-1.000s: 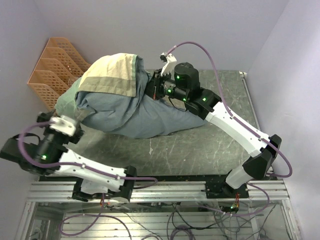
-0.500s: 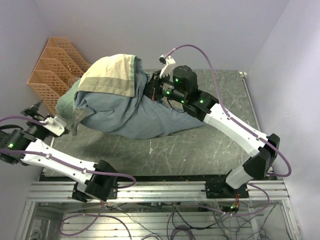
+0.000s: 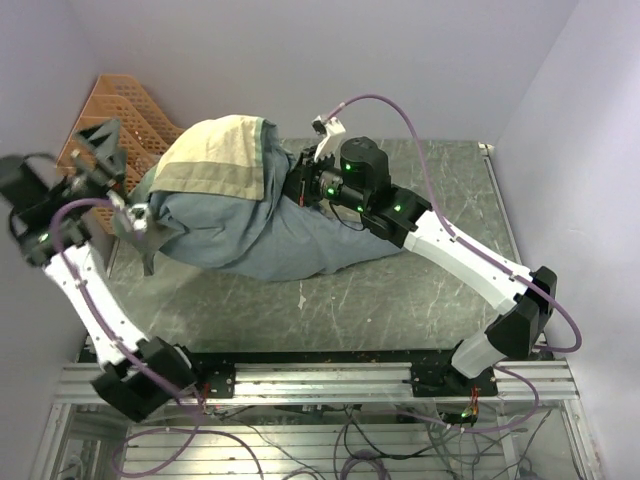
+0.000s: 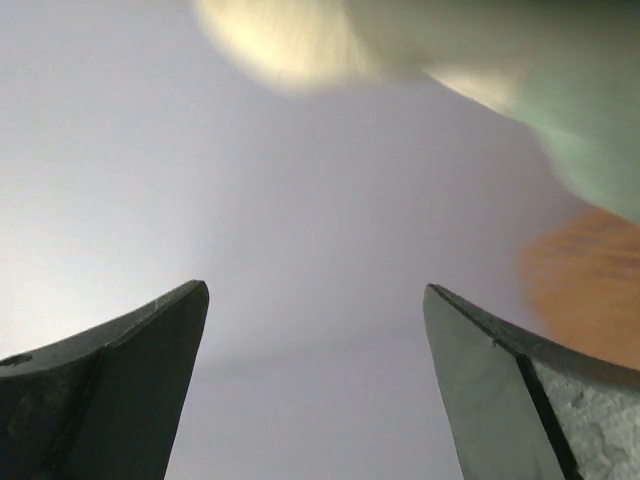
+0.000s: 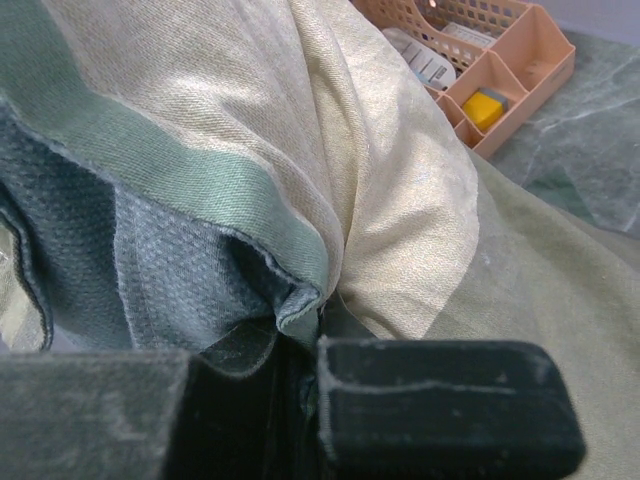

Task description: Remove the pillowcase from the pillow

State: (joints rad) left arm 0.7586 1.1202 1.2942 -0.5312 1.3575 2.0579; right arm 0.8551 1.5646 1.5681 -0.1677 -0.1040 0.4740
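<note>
On grey marbled surface, pillowcase bulging over hidden pillow, pinched at far edge by right claw; left claw, spread and empty, swung up off cloth toward orange rack, so likely regrasp needed.

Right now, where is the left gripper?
The left gripper hangs far left in the top view, jaws open, over the orange rack, beside the pillowcase.
</note>
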